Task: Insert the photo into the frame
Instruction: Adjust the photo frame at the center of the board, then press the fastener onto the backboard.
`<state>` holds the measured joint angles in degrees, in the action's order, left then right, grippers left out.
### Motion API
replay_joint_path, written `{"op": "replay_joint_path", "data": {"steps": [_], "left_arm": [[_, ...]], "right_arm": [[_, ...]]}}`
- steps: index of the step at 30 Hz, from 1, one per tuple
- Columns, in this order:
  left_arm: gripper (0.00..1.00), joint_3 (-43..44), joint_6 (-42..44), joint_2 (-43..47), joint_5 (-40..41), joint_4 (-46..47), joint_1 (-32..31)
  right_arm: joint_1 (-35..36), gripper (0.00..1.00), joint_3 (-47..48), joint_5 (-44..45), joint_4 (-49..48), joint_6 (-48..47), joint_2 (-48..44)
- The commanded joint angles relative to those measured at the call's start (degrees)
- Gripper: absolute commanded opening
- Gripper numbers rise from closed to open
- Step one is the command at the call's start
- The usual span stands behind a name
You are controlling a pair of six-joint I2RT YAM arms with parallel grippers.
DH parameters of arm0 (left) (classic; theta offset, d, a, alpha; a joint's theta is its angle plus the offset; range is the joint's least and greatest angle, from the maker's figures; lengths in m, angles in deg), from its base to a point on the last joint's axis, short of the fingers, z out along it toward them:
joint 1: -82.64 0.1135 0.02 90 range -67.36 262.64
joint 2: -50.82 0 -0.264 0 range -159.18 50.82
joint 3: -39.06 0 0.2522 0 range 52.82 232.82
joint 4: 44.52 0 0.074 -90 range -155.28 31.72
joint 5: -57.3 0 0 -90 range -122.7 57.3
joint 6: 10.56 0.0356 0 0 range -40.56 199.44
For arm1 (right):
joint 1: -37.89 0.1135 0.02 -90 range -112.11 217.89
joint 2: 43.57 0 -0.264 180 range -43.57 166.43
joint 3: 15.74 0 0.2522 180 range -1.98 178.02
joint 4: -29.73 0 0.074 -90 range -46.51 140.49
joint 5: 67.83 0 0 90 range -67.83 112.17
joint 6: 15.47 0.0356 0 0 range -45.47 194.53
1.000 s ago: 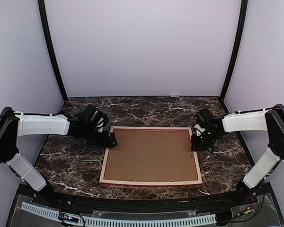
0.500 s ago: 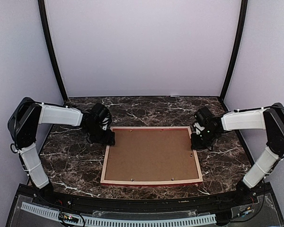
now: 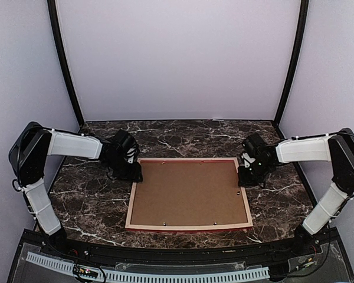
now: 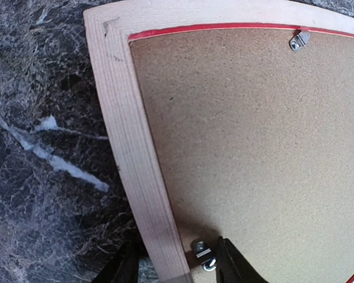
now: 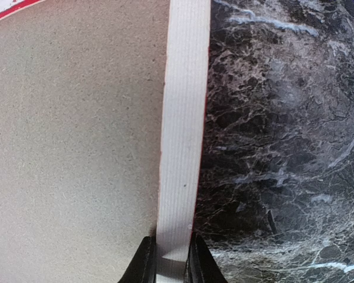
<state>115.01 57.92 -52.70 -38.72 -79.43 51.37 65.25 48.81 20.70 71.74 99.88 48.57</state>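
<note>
frame (image 3: 189, 226) is laid face down mid-table (image 3: 88, 200), with the backing board (image 3: 189, 191) seated in its recess. photo is not seen, possibly hidden under the board. right gripper (image 5: 172, 259) is pinched on the right rail. left gripper (image 4: 177, 268) is set astride the left rail near the far corner, jaws part-way in; whether it has contact cannot be told.

Risks:
- Inner finger is placed right beside a metal clip (image 4: 202, 254), so the clip could be caught and bent, or the grip skewed.
- Thin rails could be twisted if lifted unevenly.

No brand or readable writing is found.
</note>
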Motion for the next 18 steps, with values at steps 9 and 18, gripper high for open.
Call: {"op": "replay_joint_path", "data": {"steps": [9,18], "left_arm": [[0.44,-5.1,-4.0,4.8,-3.2,0.6,0.2],[0.63,-5.3,-5.7,4.4,-4.1,3.6,0.6]], "right_arm": [[-0.3,0.15,-1.4,-1.0,-1.5,-0.5,1.0],[-0.2,0.15,-2.9,-1.3,-2.5,-0.2,0.9]]}}
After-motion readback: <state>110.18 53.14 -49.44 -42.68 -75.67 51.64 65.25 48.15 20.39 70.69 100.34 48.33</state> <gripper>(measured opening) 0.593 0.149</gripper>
